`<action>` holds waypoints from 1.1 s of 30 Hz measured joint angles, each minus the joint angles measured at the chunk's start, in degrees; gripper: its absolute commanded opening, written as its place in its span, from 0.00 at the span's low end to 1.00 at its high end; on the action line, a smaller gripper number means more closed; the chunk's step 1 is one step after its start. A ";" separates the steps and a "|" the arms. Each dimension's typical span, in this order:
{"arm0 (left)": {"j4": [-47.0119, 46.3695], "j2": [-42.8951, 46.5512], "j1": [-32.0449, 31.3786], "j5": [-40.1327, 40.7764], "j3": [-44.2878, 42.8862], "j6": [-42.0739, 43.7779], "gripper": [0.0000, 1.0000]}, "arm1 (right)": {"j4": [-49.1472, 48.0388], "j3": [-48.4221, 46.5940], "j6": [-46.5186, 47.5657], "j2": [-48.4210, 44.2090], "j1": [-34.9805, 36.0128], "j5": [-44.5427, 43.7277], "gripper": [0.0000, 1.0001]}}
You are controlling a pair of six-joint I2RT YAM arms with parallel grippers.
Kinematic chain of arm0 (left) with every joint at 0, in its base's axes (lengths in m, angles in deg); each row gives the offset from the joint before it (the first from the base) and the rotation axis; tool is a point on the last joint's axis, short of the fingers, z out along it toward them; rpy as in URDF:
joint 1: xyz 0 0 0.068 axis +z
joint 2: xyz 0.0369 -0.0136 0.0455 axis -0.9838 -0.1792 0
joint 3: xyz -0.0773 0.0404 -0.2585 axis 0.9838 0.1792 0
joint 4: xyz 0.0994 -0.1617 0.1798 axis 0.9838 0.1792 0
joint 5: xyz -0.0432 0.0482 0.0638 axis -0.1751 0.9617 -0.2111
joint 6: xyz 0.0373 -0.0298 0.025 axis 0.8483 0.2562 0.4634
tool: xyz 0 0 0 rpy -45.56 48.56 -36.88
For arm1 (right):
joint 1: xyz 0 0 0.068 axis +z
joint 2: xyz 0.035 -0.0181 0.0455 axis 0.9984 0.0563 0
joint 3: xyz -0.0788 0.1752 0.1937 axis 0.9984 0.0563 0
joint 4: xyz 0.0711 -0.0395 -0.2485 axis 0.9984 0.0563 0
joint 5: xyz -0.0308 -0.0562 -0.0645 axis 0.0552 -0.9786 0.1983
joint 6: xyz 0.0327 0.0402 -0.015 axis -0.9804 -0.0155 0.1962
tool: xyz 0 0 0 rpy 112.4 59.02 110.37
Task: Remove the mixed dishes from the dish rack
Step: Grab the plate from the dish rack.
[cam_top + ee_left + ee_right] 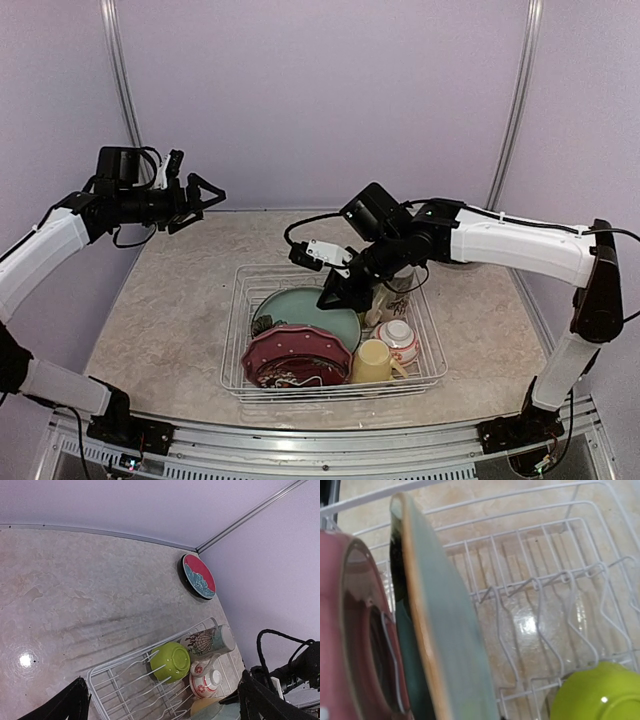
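Nearest, at the front of the dish rack, a dark red plate leans beside a yellow mug and a small red-and-white bowl. Just behind them stands the teal plate, with the right claw at its top rim. It has clenched on that rim.

The lift should probably go straight up along the wires, keeping the plate upright so it clears the red plate just beside it.

The right wrist view shows the teal plate edge-on and the green bowl beyond the wires. The left claw hangs released, high over the desk. Its camera alone shows a red-and-teal plate lying on the desk by the far wall.
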State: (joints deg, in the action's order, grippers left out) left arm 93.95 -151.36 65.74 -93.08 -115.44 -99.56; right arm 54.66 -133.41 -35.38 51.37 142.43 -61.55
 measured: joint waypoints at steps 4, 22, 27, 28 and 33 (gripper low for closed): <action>0.00 1.22 -0.02 -0.13 0.00 0.00 0.99 | 1.25 -1.40 -1.57 -1.31 -1.53 1.05 0.00; 0.02 4.48 -0.02 0.35 -0.07 0.07 0.99 | -7.85 7.28 -18.14 -10.97 -15.45 8.79 0.00; 0.02 4.48 -0.02 0.35 -0.07 0.07 0.99 | -10.97 10.43 -23.15 -12.09 -17.86 10.54 0.00; 0.02 4.50 -0.02 0.35 -0.07 0.07 0.99 | -11.96 11.04 -24.50 -12.44 -18.36 10.80 0.00; 0.02 4.50 -0.02 0.35 -0.07 0.07 0.99 | -18.45 15.41 -32.74 -14.60 -21.88 13.49 0.00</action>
State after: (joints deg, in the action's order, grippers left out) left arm 93.97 -146.86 65.72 -92.73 -115.51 -99.49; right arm 36.21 -118.00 -68.13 36.77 120.55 -48.06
